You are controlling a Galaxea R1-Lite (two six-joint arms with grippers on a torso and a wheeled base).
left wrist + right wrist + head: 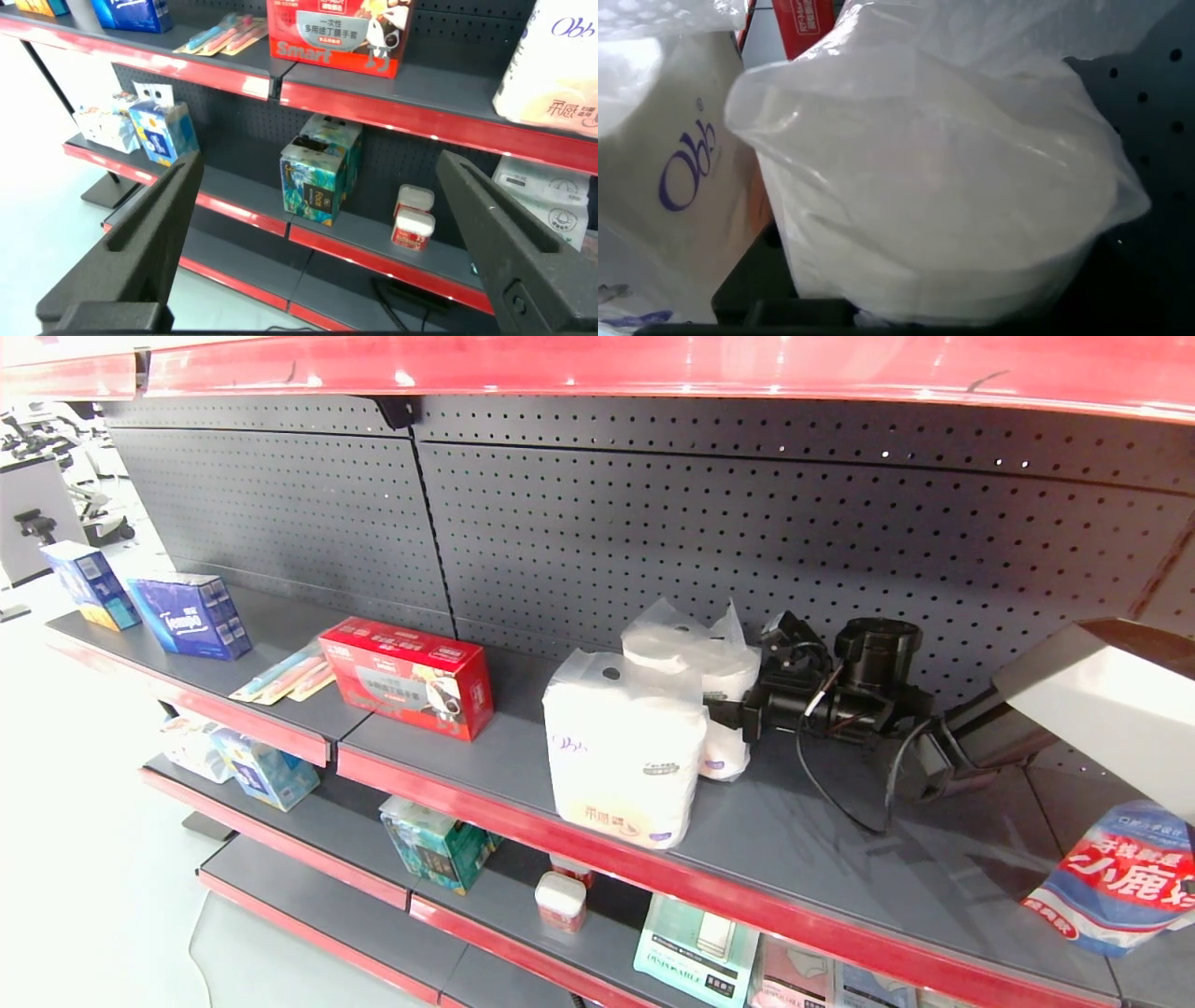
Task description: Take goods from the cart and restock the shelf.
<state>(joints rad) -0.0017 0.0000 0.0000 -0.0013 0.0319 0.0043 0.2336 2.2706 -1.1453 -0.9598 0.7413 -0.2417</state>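
Head view: right gripper [747,714] sits against the rear tissue pack [724,677], which stands on the shelf [840,859] far back by the pegboard [653,504], touching the front tissue pack [624,756] to its near-left. Can't tell if the gripper's clamped on it or free, since the wrap hides the contact. Left gripper [318,161] hangs low by the lower shelves [374,247], fingers spread wide apart, nothing btwn them. Risks, imo: loose wrap snags on pull-back & tips the rear pack. Or a nudge leftward shoves the front pack, already close to the shelf's near edge, off it.
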